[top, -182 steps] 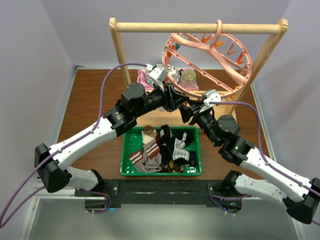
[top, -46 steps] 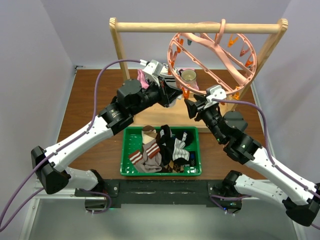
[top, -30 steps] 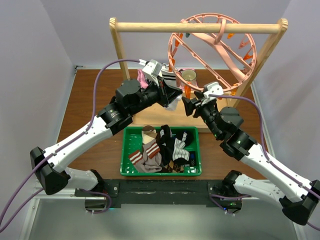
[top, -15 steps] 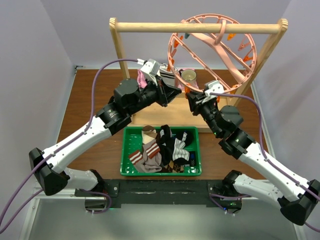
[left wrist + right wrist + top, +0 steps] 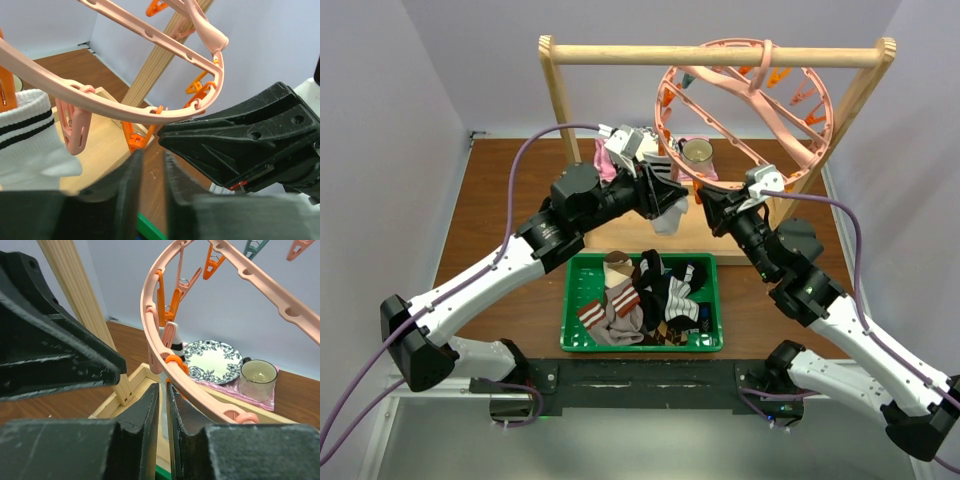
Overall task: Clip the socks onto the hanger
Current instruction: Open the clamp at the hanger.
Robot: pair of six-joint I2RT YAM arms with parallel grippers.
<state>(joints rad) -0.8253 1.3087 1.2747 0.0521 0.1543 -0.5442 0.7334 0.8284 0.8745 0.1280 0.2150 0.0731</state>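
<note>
The pink ring hanger (image 5: 750,105) hangs tilted from the wooden rack (image 5: 720,55). A white sock with black stripes (image 5: 667,210) hangs at the ring's lower left rim, just under an orange clip (image 5: 167,300); I cannot tell whether the clip grips it. My left gripper (image 5: 660,185) is beside the sock (image 5: 25,135), its jaws a narrow way apart with nothing between them (image 5: 152,170). My right gripper (image 5: 703,195) is under the rim (image 5: 150,300), nearly shut (image 5: 162,390), with no sock between its jaws. More socks (image 5: 640,295) lie in the basket.
The green basket (image 5: 640,345) sits near the arm bases. A patterned plate (image 5: 215,362) and a cup (image 5: 257,377) stand on a pink cloth (image 5: 605,160) behind the ring. The rack's wooden base and posts flank both grippers. Grey walls close in the brown table.
My right gripper has closed from wide open to nearly shut, under the ring's rim. The left jaws are slightly closer together. The striped sock now hangs lower.
</note>
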